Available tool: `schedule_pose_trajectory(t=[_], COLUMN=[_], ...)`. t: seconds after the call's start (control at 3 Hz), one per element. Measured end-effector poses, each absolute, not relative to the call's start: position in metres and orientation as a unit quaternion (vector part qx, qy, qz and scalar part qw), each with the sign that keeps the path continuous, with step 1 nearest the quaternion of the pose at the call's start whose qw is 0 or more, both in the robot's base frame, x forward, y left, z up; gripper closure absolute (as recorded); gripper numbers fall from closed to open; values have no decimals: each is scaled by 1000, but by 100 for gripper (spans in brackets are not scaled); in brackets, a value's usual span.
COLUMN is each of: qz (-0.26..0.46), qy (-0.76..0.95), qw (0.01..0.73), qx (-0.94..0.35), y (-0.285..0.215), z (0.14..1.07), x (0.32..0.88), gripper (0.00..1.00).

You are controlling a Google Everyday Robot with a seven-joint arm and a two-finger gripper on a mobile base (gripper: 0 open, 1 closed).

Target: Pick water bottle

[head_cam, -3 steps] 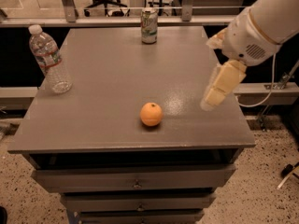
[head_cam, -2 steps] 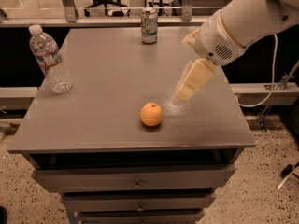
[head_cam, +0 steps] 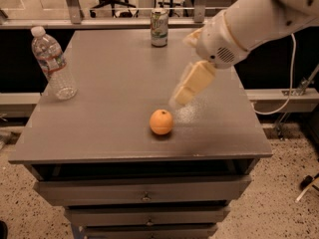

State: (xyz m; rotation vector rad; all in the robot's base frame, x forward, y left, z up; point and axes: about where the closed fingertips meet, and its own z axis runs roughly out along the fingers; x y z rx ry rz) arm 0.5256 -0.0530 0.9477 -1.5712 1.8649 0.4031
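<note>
Nearest the camera, drawers sat under the grey surface. Toward the front edge of the surface lay an orange. Just beyond it and to its right, the gripper hung above the surface, angled down toward the left, on the white arm that reached in from the upper right. Its jaws were wide apart. The water bottle stood upright near the left edge, well apart from the jaws, with only bare surface between them. A silver-green can stood upright at the far edge, beyond the gripper and well to the right of the bottle.
</note>
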Motion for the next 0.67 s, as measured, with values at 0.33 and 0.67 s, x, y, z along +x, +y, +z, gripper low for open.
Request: schedule_pose_trajectory(t=[0.33,0.67], qz=[191,215], qy=[674,644], qw=[376,418], qx=[-607,-604], y=[10,55], z=[952,954], x=[548,572], gripper=[0,0])
